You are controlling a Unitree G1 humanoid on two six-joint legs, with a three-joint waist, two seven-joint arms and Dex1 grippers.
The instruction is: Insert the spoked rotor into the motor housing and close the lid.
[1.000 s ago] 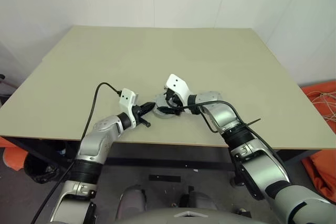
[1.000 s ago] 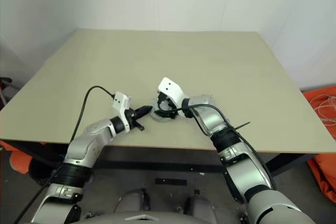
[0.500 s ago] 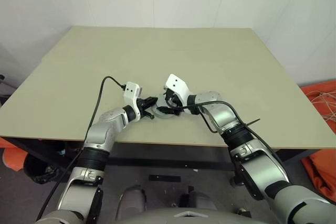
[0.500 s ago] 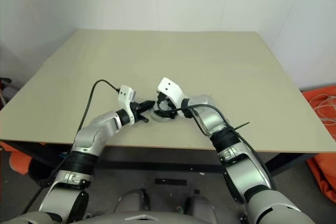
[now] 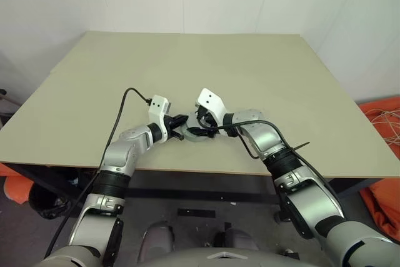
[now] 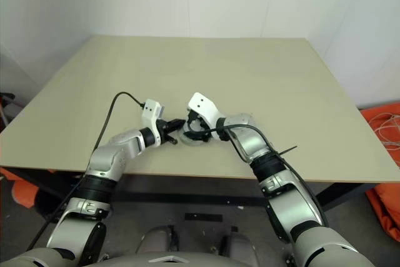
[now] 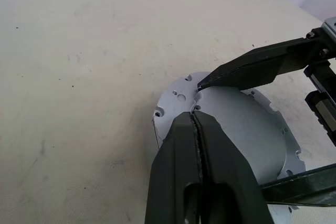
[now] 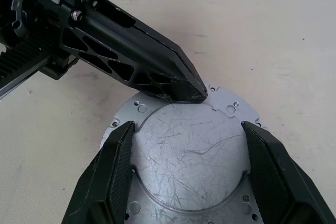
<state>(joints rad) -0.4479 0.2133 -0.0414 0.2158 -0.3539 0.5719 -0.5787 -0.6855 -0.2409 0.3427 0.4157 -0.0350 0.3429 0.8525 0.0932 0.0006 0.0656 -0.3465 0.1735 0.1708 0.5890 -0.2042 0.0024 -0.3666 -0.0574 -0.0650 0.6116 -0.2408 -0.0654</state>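
**Lid on housing, both grippers at it near table's front edge**

I've got the right gripper [image 8: 186, 145] w/ fingers spread wide, one each side of the raised centre of the scratched silver round metal lid [image 8: 189, 156]. The fingers sit just beside the raised part; can't tell if they actually press it. My guess is that straddle is to steady the assy so it doesn't slide.

Left gripper [image 7: 195, 120] has its two black fingers pressed together, nothing between them, tip at the lid's flat holed flange, prob. to push or seat the lid.

Lid lies flat on the motor housing, which stands on the beige table top [image 5: 187, 67], near the front edge. Spoked rotor presumably sits under the lid; can't confirm. Lid looks on, so task seems near done; whether it's fully seated I can't say.
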